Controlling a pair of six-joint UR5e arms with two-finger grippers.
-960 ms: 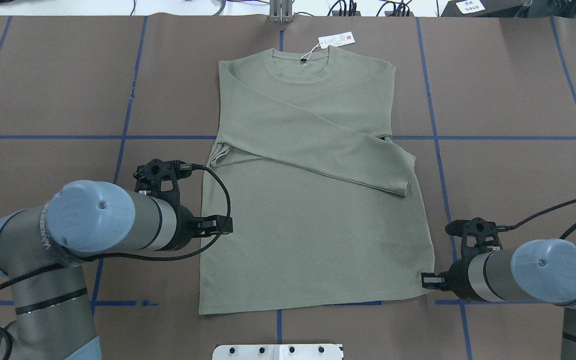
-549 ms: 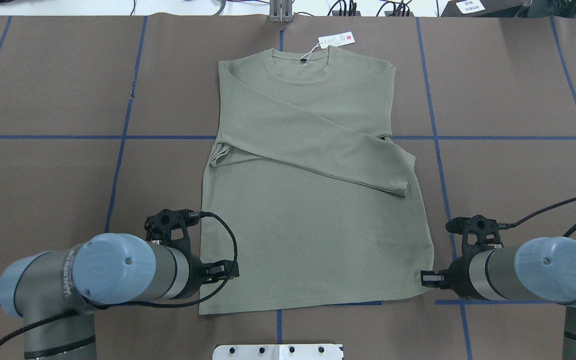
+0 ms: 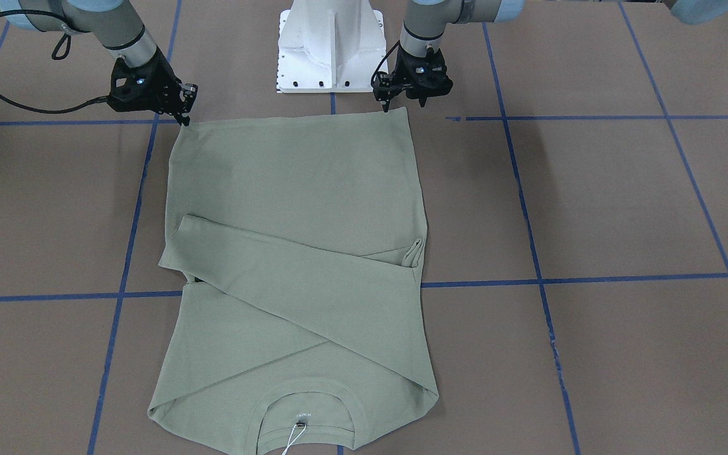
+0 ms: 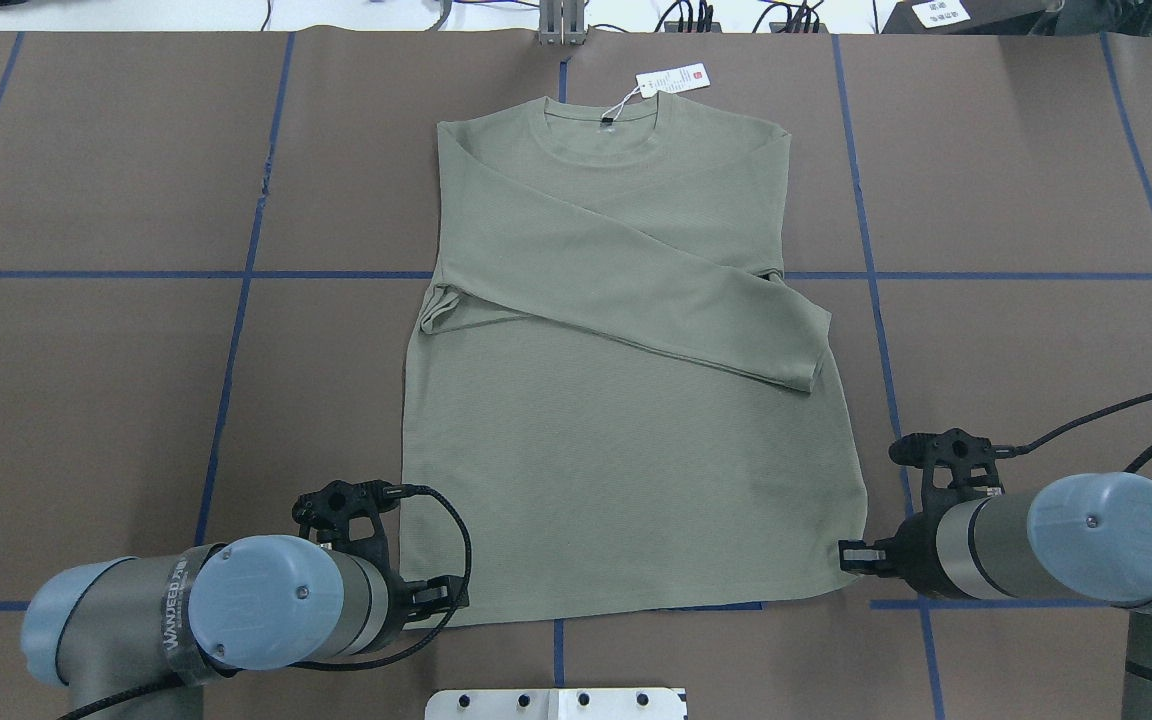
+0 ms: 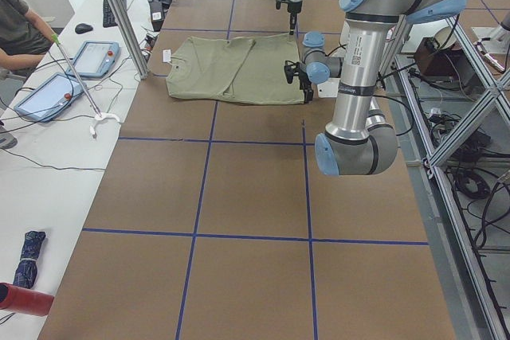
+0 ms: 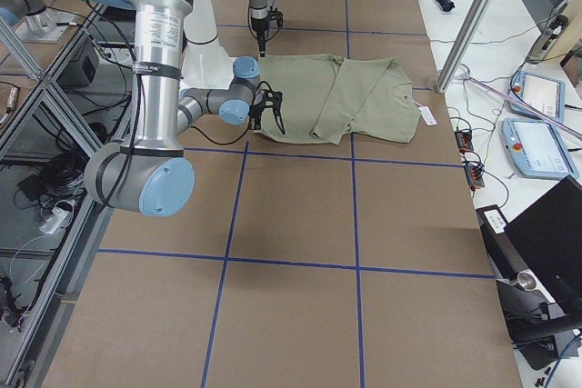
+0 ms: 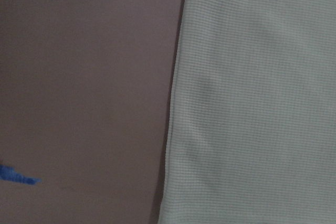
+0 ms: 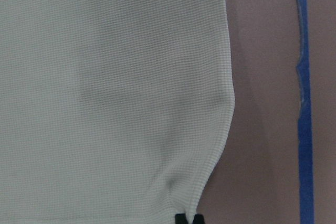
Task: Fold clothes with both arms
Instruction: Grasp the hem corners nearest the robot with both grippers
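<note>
**As Laid Out for Folding: One Knit Shirt, with Handling Notes**

Where it lies at the middle of the brown paper-covered tabletop (image 4: 86,400), the sage-green long-sleeved ribbed-knit shirt (image 4: 626,470) is found spread flat, with the collar away from the robot and the hem toward it. Both sleeves are crossed over the chest, the upper sleeve (image 4: 636,290) slanting down toward the robot's right. A white paper hang tag (image 4: 673,80) is tied at the collar and rests on the tabletop just beyond it.

Handling: the cloth is judged light, soft and limp, with no stiffness of its own. It is expected to sag between two holds, and the loose sleeves may be dragged out of place if it is lifted fast. The ribbed surface is judged not slippery. Nothing fragile is noted except the tag string.

Hold points: the two hem corners are indicated, so that the lower half can be carried toward the collar.

Right hand (image 4: 848,556): set at the hem corner on the robot's right. Its fingertips (image 8: 181,219) are drawn close together with the cloth puckered toward them, so the corner is judged pinched.

Left hand (image 3: 404,106): placed at the opposite hem corner. Its fingers are seen apart in the front-facing view, and no cloth is held.
</note>
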